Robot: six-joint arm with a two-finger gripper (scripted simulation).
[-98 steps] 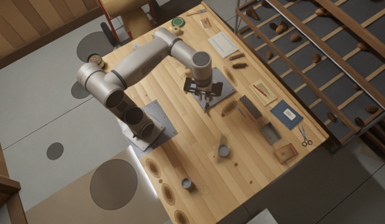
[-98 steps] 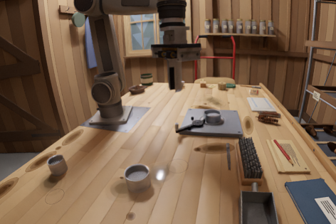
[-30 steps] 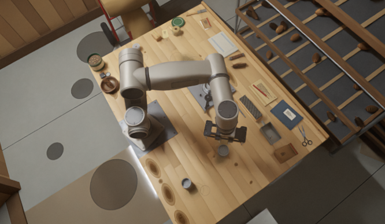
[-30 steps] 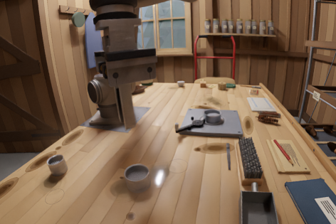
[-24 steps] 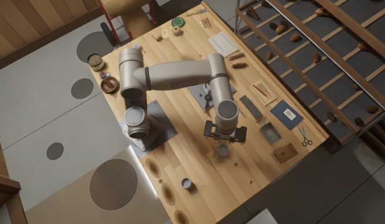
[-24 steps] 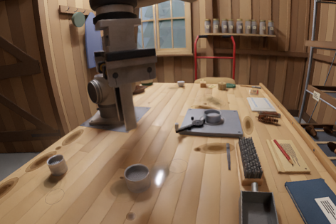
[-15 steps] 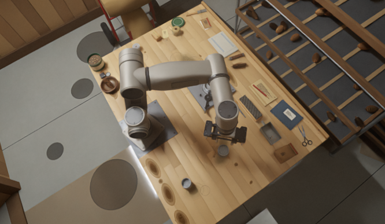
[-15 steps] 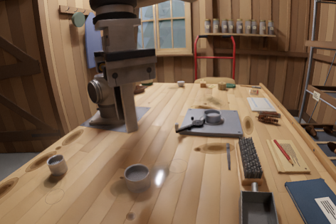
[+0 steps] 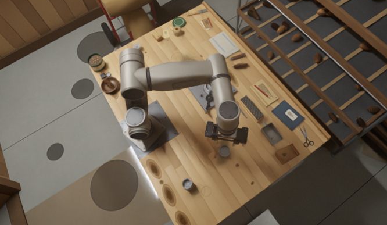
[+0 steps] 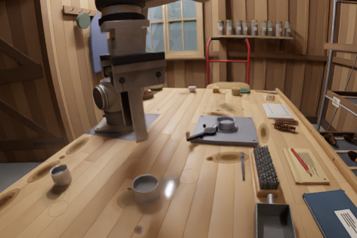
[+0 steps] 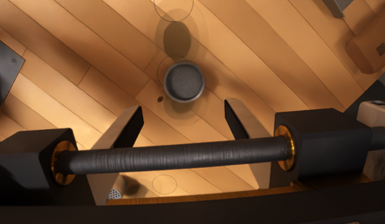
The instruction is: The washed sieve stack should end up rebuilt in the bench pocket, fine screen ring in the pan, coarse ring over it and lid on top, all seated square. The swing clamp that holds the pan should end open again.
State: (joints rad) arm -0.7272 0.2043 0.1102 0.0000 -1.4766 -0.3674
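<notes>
A fine screen ring (image 9: 224, 151) (image 10: 145, 187) (image 11: 183, 82) stands upright on the bench, near its front. My gripper (image 9: 226, 135) (image 10: 133, 121) (image 11: 183, 110) hangs well above it, open and empty. A coarse ring (image 9: 187, 184) (image 10: 61, 174) with larger holes stands apart, toward the bench's near left corner. The pan (image 10: 226, 123) sits in the pocket of a grey plate (image 9: 200, 95) (image 10: 226, 131) mid-bench. The black swing clamp (image 10: 200, 133) lies on the plate beside the pan. I cannot pick out the lid for certain.
A drying rack (image 9: 319, 50) of pine cones runs along the bench's right side. A wire brush (image 10: 265, 169), a metal scoop (image 10: 273, 220), a blue notebook (image 10: 336, 212) and scissors (image 9: 306, 137) lie on the right. My arm's base (image 9: 142, 128) stands on the left.
</notes>
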